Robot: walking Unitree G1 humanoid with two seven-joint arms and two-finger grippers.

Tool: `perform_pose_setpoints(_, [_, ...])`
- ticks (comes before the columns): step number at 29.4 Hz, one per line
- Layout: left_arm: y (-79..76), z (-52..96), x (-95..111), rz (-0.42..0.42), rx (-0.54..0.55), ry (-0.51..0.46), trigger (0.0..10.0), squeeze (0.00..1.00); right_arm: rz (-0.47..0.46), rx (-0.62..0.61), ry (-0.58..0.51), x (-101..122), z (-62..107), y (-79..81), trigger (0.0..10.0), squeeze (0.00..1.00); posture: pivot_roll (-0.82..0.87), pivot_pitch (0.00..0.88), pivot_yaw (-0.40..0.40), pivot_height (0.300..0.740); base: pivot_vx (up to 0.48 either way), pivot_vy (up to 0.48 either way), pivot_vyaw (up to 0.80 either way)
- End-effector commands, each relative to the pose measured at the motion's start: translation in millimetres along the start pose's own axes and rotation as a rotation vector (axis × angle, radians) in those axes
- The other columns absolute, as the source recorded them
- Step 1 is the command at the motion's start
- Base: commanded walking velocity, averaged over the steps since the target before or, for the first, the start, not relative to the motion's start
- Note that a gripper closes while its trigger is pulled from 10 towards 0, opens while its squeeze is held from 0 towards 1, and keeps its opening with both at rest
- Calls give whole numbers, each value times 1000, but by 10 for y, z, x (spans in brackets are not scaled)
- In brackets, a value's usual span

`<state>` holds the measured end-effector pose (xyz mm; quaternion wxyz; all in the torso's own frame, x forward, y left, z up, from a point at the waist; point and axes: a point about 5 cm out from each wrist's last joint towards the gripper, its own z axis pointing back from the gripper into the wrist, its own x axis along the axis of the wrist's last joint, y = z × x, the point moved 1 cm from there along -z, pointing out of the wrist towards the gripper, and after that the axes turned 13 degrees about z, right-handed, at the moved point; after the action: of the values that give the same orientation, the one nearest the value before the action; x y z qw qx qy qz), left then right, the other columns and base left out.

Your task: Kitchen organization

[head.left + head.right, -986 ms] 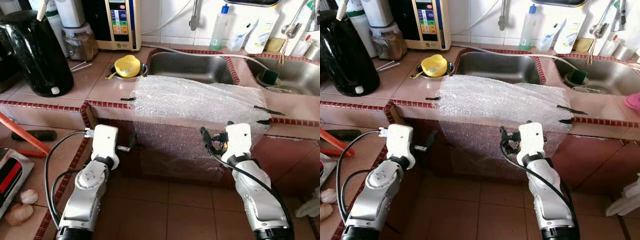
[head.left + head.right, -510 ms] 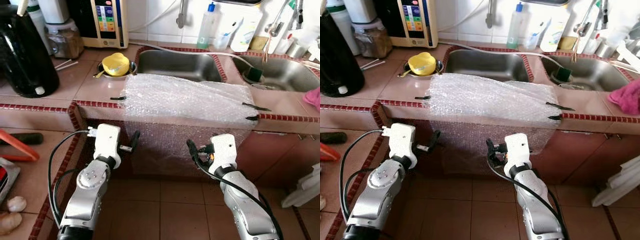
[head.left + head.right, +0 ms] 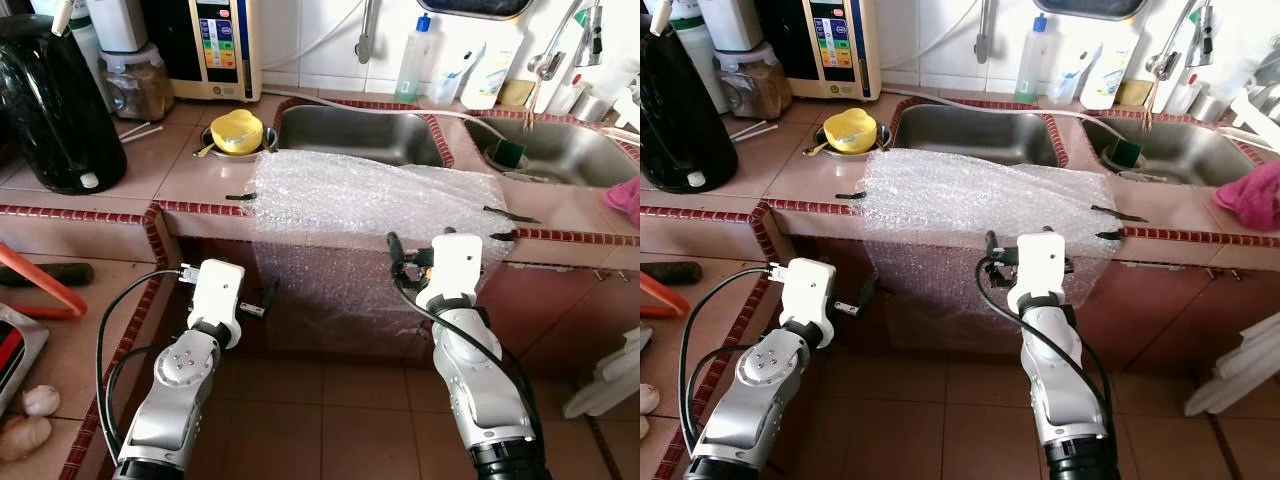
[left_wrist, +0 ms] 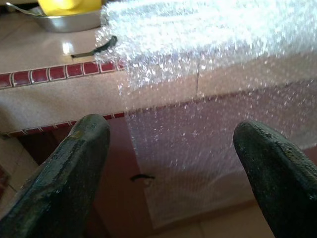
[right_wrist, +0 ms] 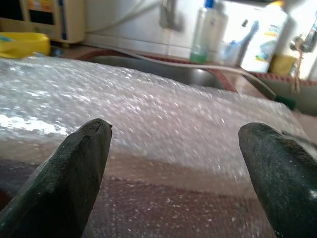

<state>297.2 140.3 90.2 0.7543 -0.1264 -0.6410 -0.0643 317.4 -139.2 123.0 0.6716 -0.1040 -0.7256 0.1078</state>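
Head views: bubble wrap sheet [image 3: 370, 195] lies taped on the tiled counter [image 3: 200, 175], long axis running along the counter edge, front portion draped down the cabinet face. Yellow bowl [image 3: 238, 128] sits beyond its left corner; sink [image 3: 360, 138] behind it. Left wrist view: left gripper [image 4: 171, 163], jaws apart, empty, the hanging wrap straight ahead between the fingers. Right wrist view: right gripper [image 5: 183, 168], jaws apart, empty, level with the wrap's fold. No writing legible.

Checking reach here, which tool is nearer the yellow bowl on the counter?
Left. The left tool sits below the yellow bowl; the right tool is off toward the sink side.
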Motion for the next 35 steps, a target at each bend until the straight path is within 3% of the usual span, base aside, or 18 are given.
perform_pose_setpoints(1, [-25, -50, 39, -22, -34, 4, 10000, 0, 15, -57, 30, -115, 22, -120, 10000, 0, 106, 0, 48, 740, 0, 0, 0])
perform_pose_setpoints(6, [-89, -119, 87, -43, -79, 10, 10000, 0, 6, -140, 62, -230, 62, -223, 10000, 0, 100, 0, 101, 740, 0, 0, 0])
perform_pose_setpoints(10, [-111, -141, 94, -47, -89, 12, 10000, 0, 0, -154, 65, -253, 67, -202, 10000, 0, 103, 0, 119, 740, 0, 0, 0])
perform_pose_setpoints(13, [-110, -145, 76, -47, -97, 18, 10000, 0, 4, -150, 62, -252, 65, -164, 10000, 0, 103, 0, 97, 740, 0, 0, 0])
perform_pose_setpoints(16, [-121, -174, 52, -76, -113, 18, 10000, 0, 38, -129, 78, -270, 44, -138, 10000, 0, 85, 0, -3, 740, 0, 0, 0])
perform_pose_setpoints(18, [-111, -184, 40, -80, -112, 19, 10000, 0, 45, -126, 83, -270, 39, -137, 10000, 0, 77, 0, -14, 740, 0, 0, 0])
perform_pose_setpoints(25, [-115, -233, 14, -60, -116, 25, 10000, 0, 67, -118, 89, -321, 36, -141, 10000, 0, 48, 0, 0, 740, 0, 0, 0])
perform_pose_setpoints(28, [-112, -257, 0, -29, -108, 27, 10000, 0, 78, -123, 81, -315, 31, -159, 10000, 0, 12, 0, 44, 740, 0, 0, 0])
perform_pose_setpoints(35, [-255, -307, -88, 27, -125, 40, 10000, 0, 117, -176, 82, -353, 108, -390, 10000, 0, -72, 0, 59, 740, 0, 0, 0])
